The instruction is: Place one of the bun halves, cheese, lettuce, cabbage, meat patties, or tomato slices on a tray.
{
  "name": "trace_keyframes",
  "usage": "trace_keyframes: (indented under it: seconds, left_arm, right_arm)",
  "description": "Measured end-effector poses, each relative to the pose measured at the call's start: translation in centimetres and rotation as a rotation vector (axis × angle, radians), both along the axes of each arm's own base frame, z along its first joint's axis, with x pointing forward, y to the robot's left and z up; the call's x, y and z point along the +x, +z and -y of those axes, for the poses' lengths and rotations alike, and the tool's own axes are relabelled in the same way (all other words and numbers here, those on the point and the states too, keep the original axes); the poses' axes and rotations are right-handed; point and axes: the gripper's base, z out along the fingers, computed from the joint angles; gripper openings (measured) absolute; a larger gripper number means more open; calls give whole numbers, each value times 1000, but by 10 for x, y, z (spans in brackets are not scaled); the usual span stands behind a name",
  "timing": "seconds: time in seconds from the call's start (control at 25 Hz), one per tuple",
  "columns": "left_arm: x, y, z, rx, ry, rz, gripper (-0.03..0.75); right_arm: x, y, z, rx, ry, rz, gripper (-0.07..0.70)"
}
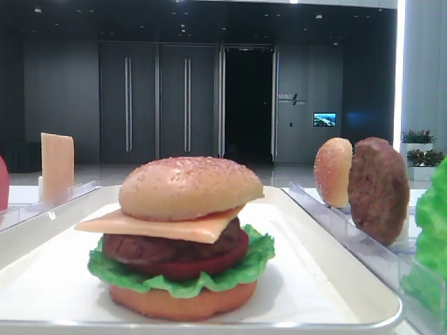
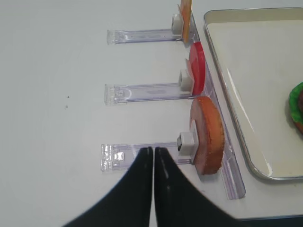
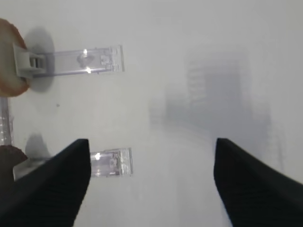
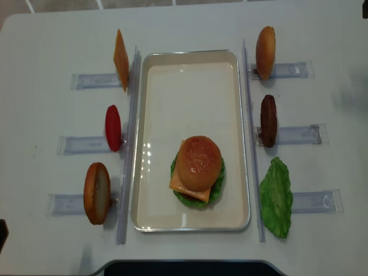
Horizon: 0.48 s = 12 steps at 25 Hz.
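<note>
Low front view: a finished burger sits on the white tray [image 1: 335, 279], its sesame bun top [image 1: 190, 187] over cheese [image 1: 164, 227], patty, tomato, lettuce and bun bottom. Right wrist view: the right gripper [image 3: 151, 184] hangs over bare desk, jaws wide apart and empty. Left wrist view: the left gripper [image 2: 154, 163] has its jaws pressed together, empty, beside a racked bun bottom [image 2: 208, 135]. Overhead view: the burger stands toward the tray's near end. The stack looks complete; any next move means reaching for a racked piece.

The tray [image 4: 241, 138] is glossy white with a shiny rolled rim. The racks [image 2: 142, 92] are clear, glinting plastic. The desk [image 4: 52, 34] looks matt white. The bun top [image 1: 188, 185] is seeded and slightly grainy; the patty [image 1: 378, 190] rough.
</note>
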Motion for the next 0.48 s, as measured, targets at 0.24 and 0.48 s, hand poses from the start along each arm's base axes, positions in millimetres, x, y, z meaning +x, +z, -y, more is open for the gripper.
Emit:
trace_keyframes:
  seconds: [0.24, 0.48]
  left_arm:
    - [0, 0, 0, 0, 0, 0, 0]
    - [0, 0, 0, 0, 0, 0, 0]
  right_arm:
    - [-29, -10, 1, -31, 1, -48, 541]
    - [-61, -11, 0, -38, 0, -58, 541]
